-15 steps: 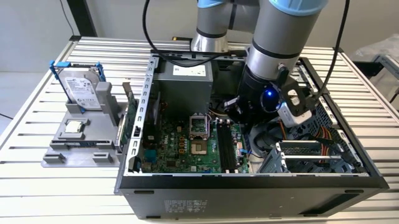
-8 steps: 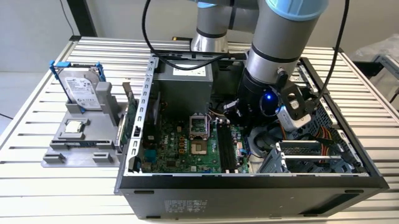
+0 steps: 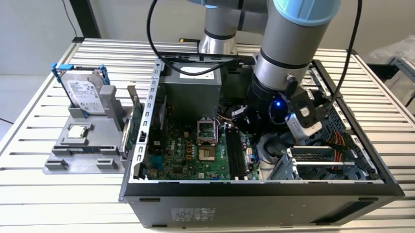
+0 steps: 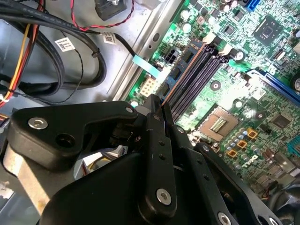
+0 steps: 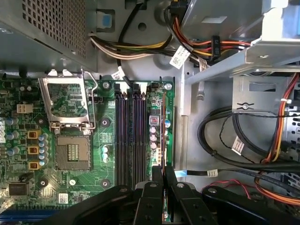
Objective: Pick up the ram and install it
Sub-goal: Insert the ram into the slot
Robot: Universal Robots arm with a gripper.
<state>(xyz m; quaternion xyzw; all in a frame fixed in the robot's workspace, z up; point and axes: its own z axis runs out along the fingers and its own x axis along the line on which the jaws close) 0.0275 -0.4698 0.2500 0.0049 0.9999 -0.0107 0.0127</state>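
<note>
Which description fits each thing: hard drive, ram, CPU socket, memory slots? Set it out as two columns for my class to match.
Column one:
1. hard drive
2. ram
3. CPU socket
4. memory slots

Column two:
A. retention frame raised open
B. held edge-on in the gripper
C. long, black, empty
D. upright in a grey holder outside the computer case

Pairs: 1-D, 2-B, 3-A, 4-C

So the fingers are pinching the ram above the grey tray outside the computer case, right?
No. The fingers pinch the ram inside the case, above the motherboard beside its black slots; the first wrist view shows it.
</note>
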